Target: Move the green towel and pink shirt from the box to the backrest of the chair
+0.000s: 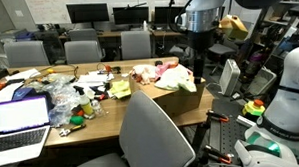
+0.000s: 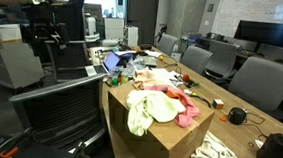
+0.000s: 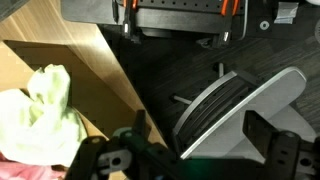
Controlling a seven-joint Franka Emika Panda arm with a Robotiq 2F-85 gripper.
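Cardboard box (image 2: 167, 141) holds crumpled soft green towel (image 2: 149, 110) and pink shirt (image 2: 186, 115); pincer (image 3: 195, 158) gapes wide, empty.

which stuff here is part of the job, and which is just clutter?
Job: pale yellow-green towel, salmon-pink shirt, brown cardboard box, grey fabric office chair with rounded backrest, open gripper.
Clutter: open silver laptop, crumpled clear plastic bags, black monitors, white cloth on the table.

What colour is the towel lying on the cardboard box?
The towel is pale yellow-green; the wrist view shows it best.
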